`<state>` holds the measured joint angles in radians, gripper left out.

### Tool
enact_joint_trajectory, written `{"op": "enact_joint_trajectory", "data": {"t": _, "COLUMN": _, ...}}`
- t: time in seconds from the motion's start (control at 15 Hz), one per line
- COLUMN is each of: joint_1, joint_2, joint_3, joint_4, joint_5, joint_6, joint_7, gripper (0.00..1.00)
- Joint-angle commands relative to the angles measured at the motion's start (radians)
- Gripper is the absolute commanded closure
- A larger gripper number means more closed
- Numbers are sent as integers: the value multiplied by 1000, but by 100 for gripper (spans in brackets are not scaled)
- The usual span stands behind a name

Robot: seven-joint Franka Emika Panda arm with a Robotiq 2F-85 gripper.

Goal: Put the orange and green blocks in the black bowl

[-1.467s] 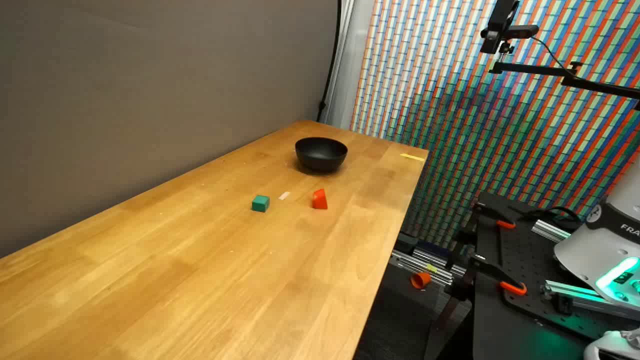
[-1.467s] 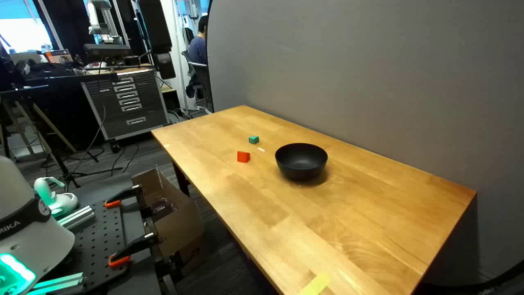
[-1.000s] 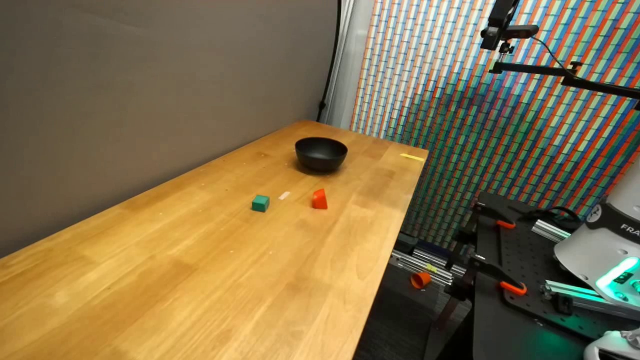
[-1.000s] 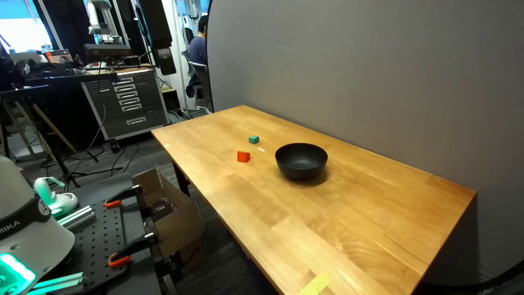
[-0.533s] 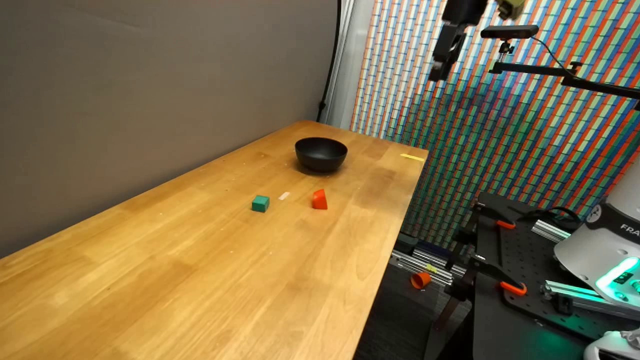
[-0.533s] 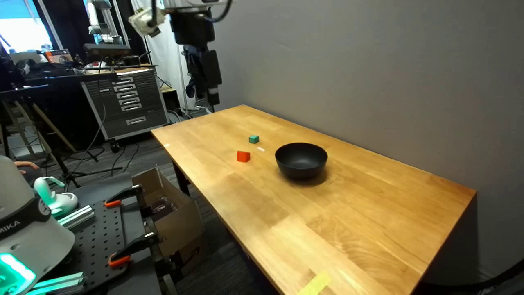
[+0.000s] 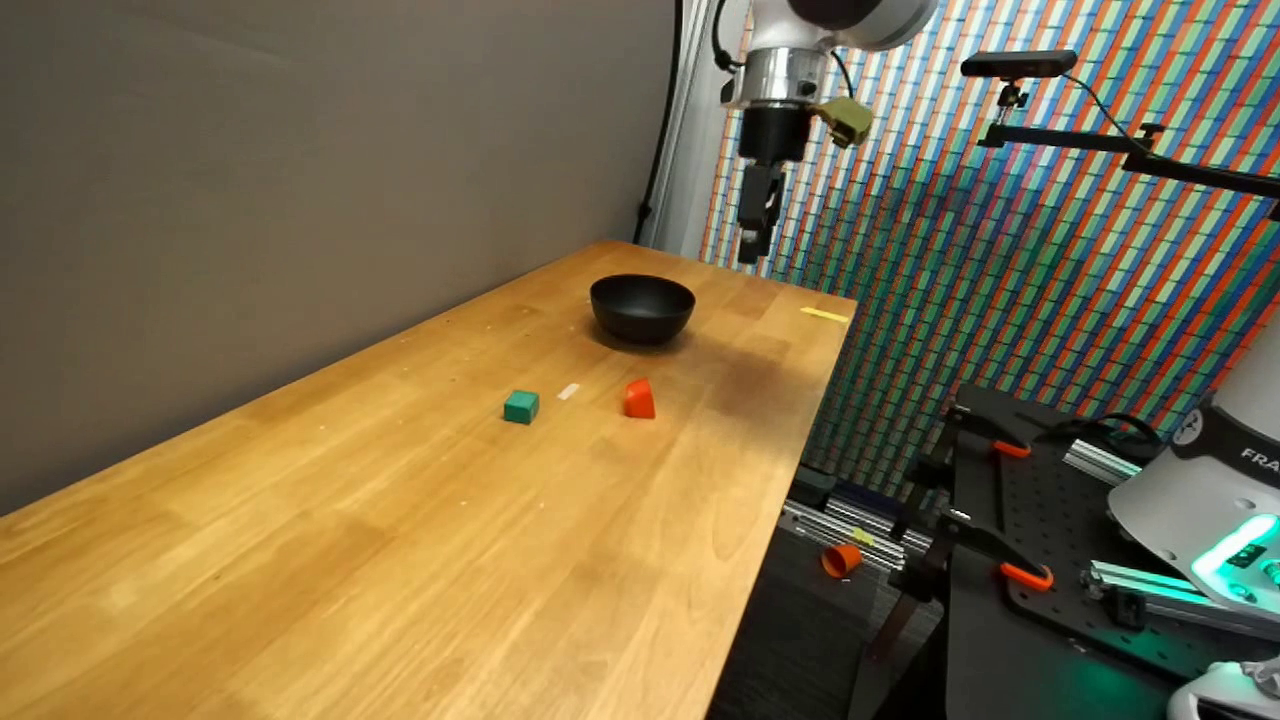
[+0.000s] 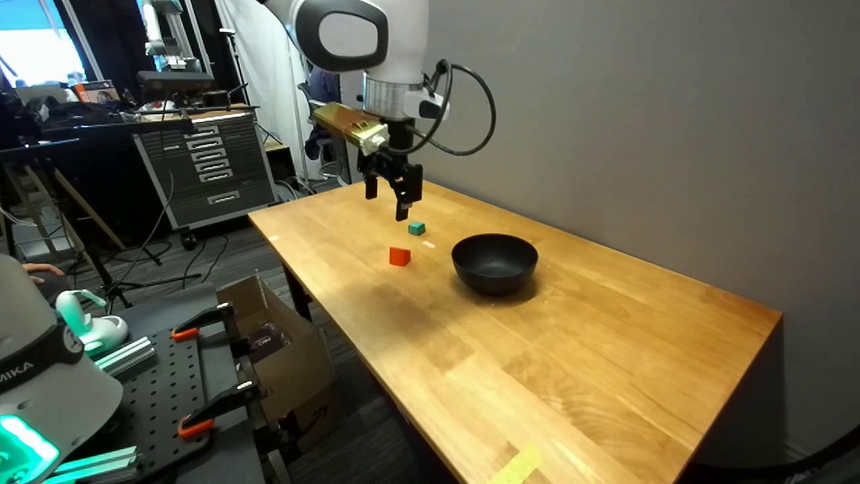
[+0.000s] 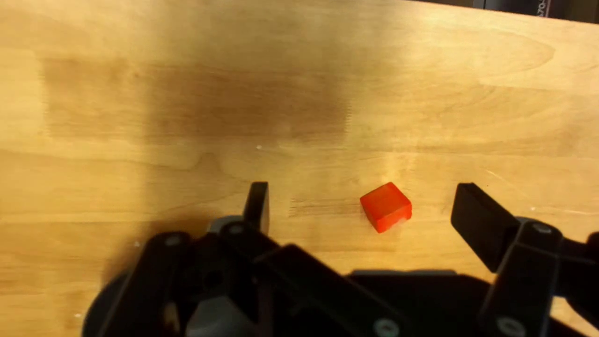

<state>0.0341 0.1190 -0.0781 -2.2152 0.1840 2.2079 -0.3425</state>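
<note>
In an exterior view: wooden table (image 8: 605, 349), one. Black bowl (image 8: 494, 272), one, upright on the table. Blocks, two, both on the table outside the bowl: red-orange block (image 8: 400, 257), one, at the bowl's 9 o'clock; green block (image 8: 416, 229), one, at its 10 o'clock. Gripper (image 8: 386, 206), one, hung above the table toward 12 o'clock of the red-orange block; fingers (image 8: 403, 208), two, parted. Drawer cabinet (image 8: 208, 168), one, beyond the table at 10 o'clock. Cardboard box (image 8: 295, 370), one, beside the table at 9 o'clock.

In an exterior view: green block at 9 o'clock of the red-orange block, apart from it; bowl at the latter's 12 o'clock. Gripper at the bowl's 2 o'clock. Orange-tipped clamps (image 7: 990, 545), two. Orange cup (image 7: 841, 560), one, below table height, at 4 o'clock from the red-orange block.

In the wrist view: red-orange block, one, at 4 o'clock of centre, framed between the two fingers, touching neither. Jaws released, set wide.
</note>
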Motion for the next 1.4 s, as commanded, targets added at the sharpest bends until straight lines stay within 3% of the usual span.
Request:
{"op": "enact_joint_trajectory", "data": {"t": 0.0, "joint_1": -30, "joint_2": 254, "joint_3": 69, "joint_4": 247, "joint_5": 8, "joint_6": -29, "joint_7": -79, "gripper": 0}}
{"op": "enact_joint_trajectory", "data": {"t": 0.33, "joint_1": -52, "joint_2": 537, "joint_3": 151, "joint_4": 517, "joint_5": -26, "joint_6": -35, "joint_7": -105, "gripper": 0}}
{"op": "enact_joint_trajectory", "data": {"t": 0.6, "joint_1": -40, "joint_2": 709, "joint_3": 174, "joint_4": 704, "joint_5": -75, "joint_6": -57, "joint_7": -76, "gripper": 0}}
{"op": "enact_joint_trajectory", "data": {"t": 0.8, "joint_1": -29, "joint_2": 748, "joint_3": 170, "joint_4": 733, "joint_5": -112, "joint_6": -64, "joint_7": -44, "gripper": 0}}
{"op": "enact_joint_trajectory", "data": {"t": 1.33, "joint_1": -20, "joint_2": 650, "joint_3": 185, "joint_4": 664, "joint_5": -121, "joint_6": -151, "joint_7": 4, "gripper": 0}}
